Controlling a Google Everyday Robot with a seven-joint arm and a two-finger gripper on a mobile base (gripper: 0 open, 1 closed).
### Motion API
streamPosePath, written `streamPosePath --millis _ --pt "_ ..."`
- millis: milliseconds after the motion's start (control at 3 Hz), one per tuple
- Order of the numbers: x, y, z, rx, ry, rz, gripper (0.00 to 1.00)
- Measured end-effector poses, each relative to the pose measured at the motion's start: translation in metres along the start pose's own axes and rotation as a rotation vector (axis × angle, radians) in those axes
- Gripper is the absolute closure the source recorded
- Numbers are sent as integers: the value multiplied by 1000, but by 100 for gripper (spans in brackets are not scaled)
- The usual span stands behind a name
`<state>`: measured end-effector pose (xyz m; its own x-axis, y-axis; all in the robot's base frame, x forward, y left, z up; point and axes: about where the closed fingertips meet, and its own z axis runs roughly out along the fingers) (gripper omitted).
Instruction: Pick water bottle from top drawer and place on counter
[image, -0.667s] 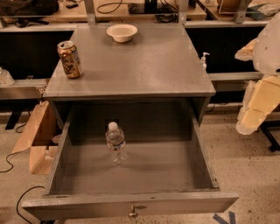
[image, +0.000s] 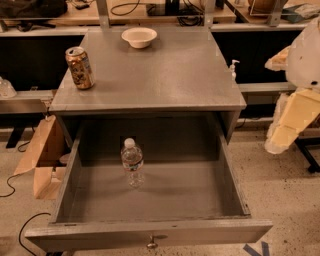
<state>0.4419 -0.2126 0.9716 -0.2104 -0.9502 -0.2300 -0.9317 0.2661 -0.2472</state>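
One wide grey tabletop (image: 165, 75). Under its front edge, the top drawer (image: 150, 232), pulled all the way out. Off past the right edge, the tool (image: 287, 127); wide open. Standing up in the drawer, a bit left of the middle, the water bottle (image: 132, 162). Near the left edge, a soda can (image: 80, 67). By the back edge, a small bowl (image: 139, 37). No change from a moment ago, so no grab yet.
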Motion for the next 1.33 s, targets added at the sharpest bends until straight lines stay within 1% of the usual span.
streamPosePath --millis 333,667,1000,1333 --pt "-24 17 99 -109 -258 -59 0" --pt "-72 16 152 -121 -539 -105 0" --pt "-123 -1 180 -62 -848 -95 0" --pt "-153 -3 192 -36 -985 -133 0"
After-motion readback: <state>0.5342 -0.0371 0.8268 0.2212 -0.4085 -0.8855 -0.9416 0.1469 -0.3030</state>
